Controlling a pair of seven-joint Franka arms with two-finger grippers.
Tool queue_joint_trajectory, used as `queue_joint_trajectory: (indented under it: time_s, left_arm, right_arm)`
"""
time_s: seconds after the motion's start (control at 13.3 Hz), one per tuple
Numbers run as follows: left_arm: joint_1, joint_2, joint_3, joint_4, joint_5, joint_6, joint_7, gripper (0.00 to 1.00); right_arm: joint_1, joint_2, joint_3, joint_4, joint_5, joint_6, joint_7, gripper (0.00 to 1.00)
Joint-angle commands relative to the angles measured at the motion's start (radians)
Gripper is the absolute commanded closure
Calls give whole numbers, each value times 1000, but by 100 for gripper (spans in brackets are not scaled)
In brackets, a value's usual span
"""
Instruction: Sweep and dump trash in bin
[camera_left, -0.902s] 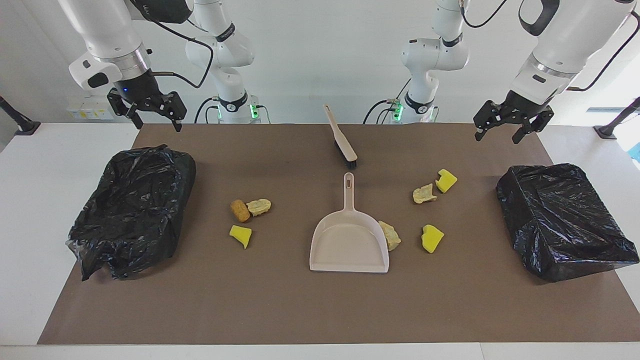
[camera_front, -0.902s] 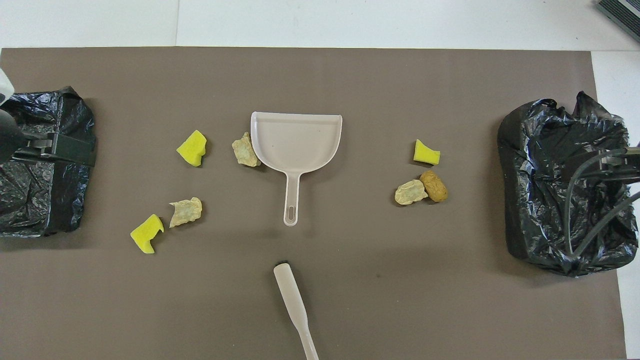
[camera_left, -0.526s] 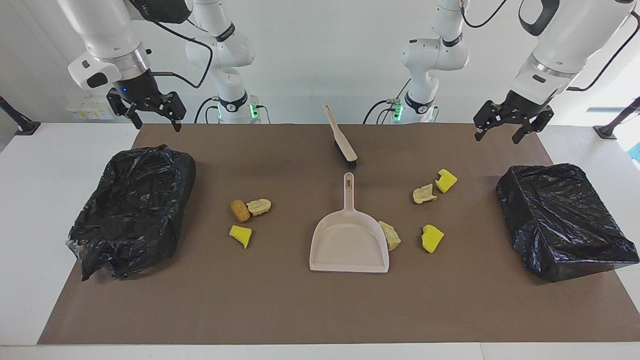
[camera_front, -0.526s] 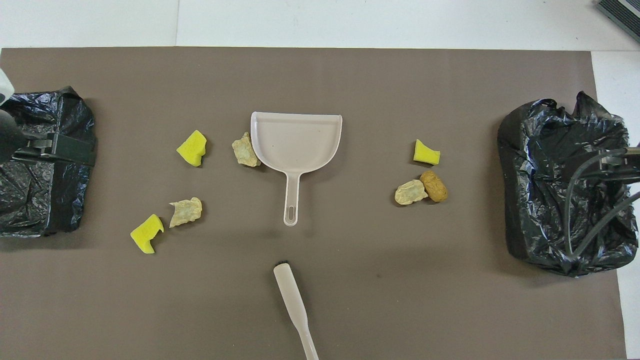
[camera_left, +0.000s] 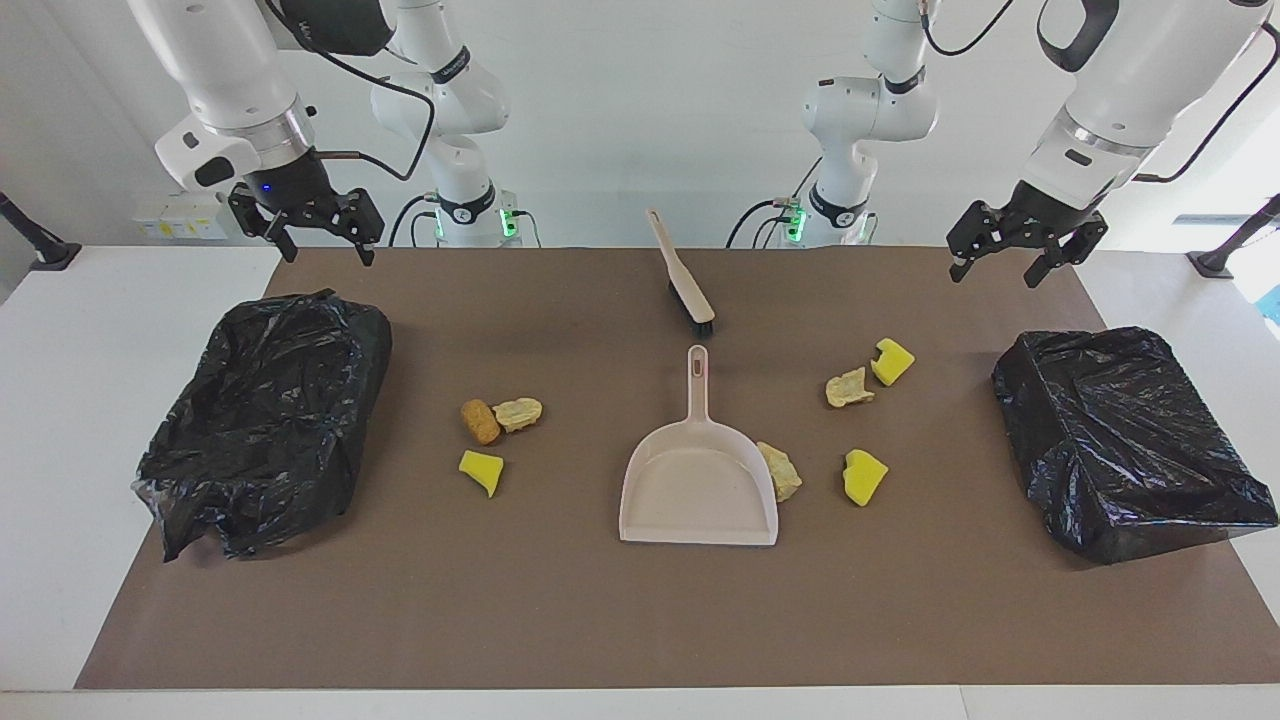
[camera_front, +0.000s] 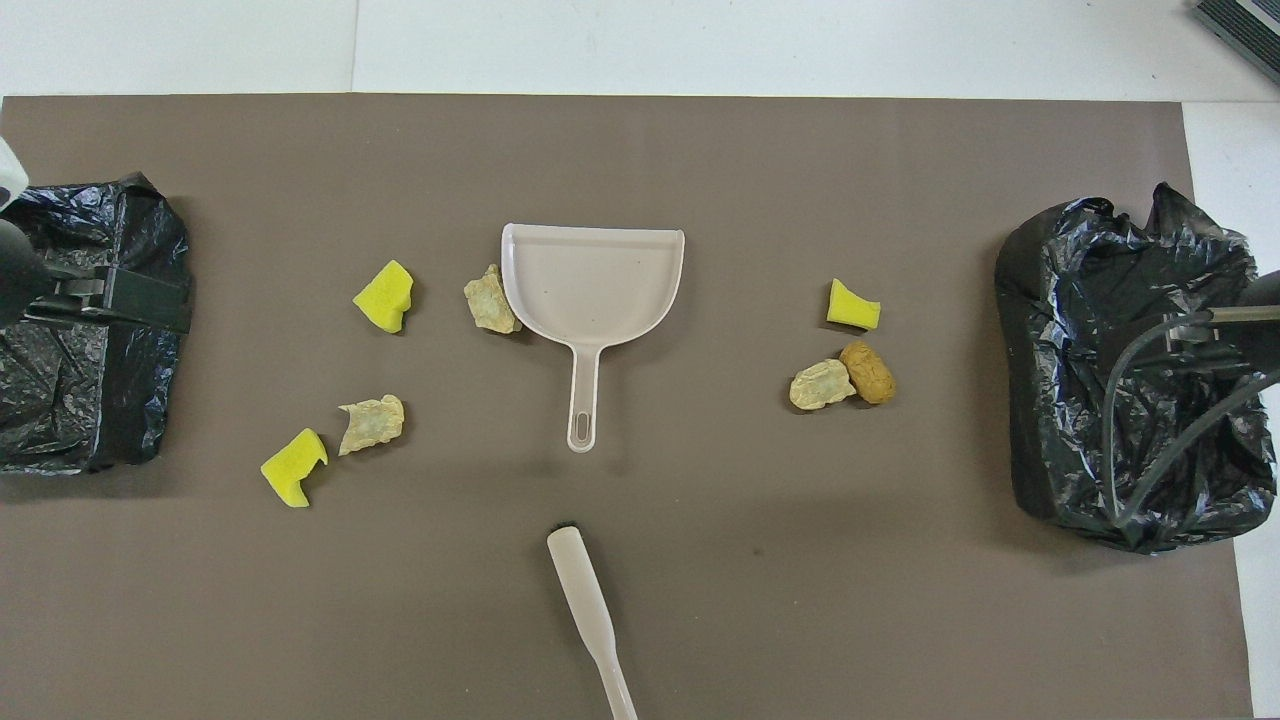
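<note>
Trash: seven chunks lying on the brown mat (camera_left: 600, 620), one beige lump (camera_left: 779, 471) touching the dustpan (camera_left: 698, 487).
Brush (camera_left: 684, 277): lying nearer the robots than the dustpan.
Left gripper (camera_left: 1003, 268): hanging spread, empty, over the mat's edge.
Right gripper (camera_left: 322, 240): hanging spread, empty, near the black bag (camera_left: 262, 418).

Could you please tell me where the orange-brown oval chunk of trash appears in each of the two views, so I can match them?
Facing view: the orange-brown oval chunk lies toward the picture's left, touching a pale beige lump, between the dustpan and a black bag.
Overhead view: it lies toward the picture's right, against the same lump.
Shared landmark: the dustpan, mid-table in both.
</note>
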Motion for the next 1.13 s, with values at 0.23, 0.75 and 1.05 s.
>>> queue_joint_trajectory:
  time_s: [0.23,0.75,1.05]
  left_arm:
    - [9,-5,-4,7,12,-18,13,0]
    - [9,-5,-4,7,12,-18,13,0]
    - [9,-5,-4,7,12,-18,9,0]
  right_arm:
    - [78,106,17,73,28,72,137,0]
    - [284,385,34,295,43,176,382,0]
    - [371,454,53,317,45,234,454,0]
